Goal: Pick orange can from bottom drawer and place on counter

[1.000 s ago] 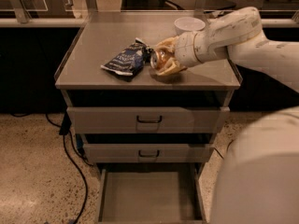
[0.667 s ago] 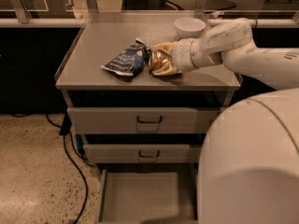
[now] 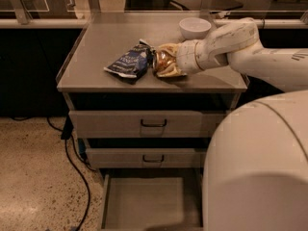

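On counter (image 3: 91, 52), gripper (image 3: 166, 64) releasing orange can (image 3: 160, 60), shifted slightly left since earlier, now just beside blue snack bag (image 3: 129, 61); bottom drawer (image 3: 144, 201) stays open.

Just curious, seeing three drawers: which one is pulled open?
The bottom drawer, pulled out; the top drawer and middle drawer are shut. The gripper is releasing the orange can at the counter.
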